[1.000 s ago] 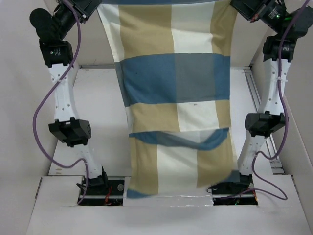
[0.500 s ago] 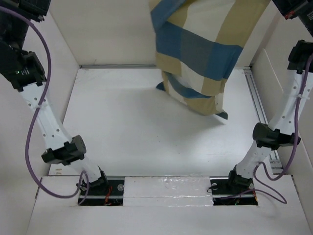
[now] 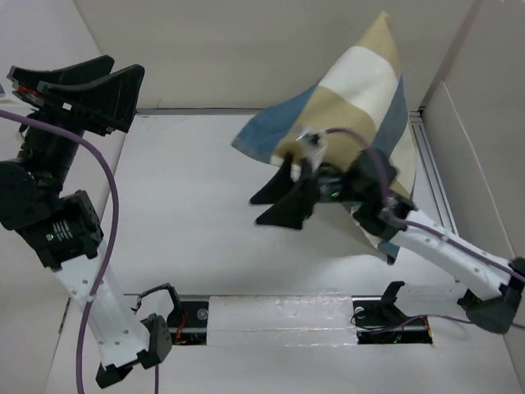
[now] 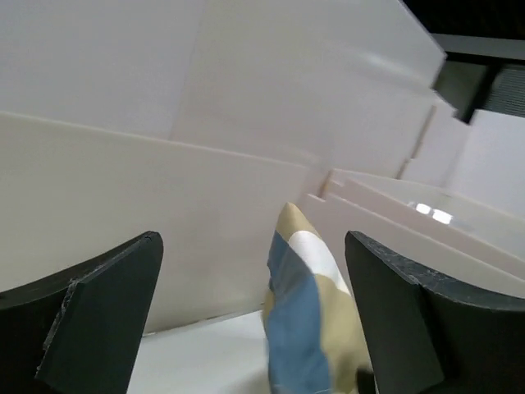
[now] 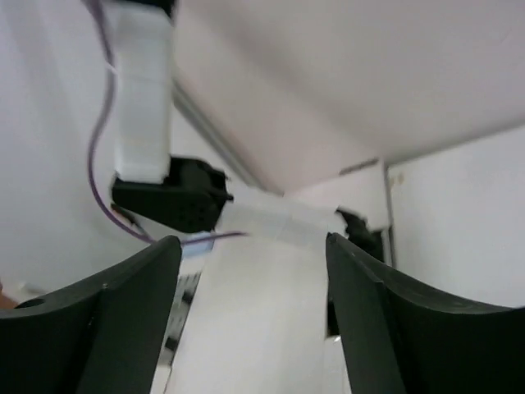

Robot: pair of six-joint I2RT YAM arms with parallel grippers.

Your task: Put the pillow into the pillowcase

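Observation:
The blue, tan and cream checked pillowcase [image 3: 361,90] is falling, bunched, over the back right of the table, one corner sticking up against the back wall. It looks empty. The pillow itself is not in view. My right gripper [image 3: 256,212] hovers in front of the pillowcase, pointing left, open and empty; its arm lies across the cloth's lower part. My left gripper [image 3: 127,70] is raised at the far left, open and empty. In the left wrist view the pillowcase [image 4: 316,320] shows far off between the spread fingers [image 4: 90,312]. The right wrist view has only table between its fingers [image 5: 394,328].
White walls [image 3: 246,49] close in the white table [image 3: 189,213] at the back and on both sides. A rail [image 3: 431,172] runs along the right edge. The left arm [image 5: 143,107] and the front strip with the arm bases [image 3: 279,312] show in the right wrist view.
The pillowcase hung high from both shut grippers, then swung to the back right. Now both grippers are open and the pillowcase is dropping towards the table there. The right arm has come down.

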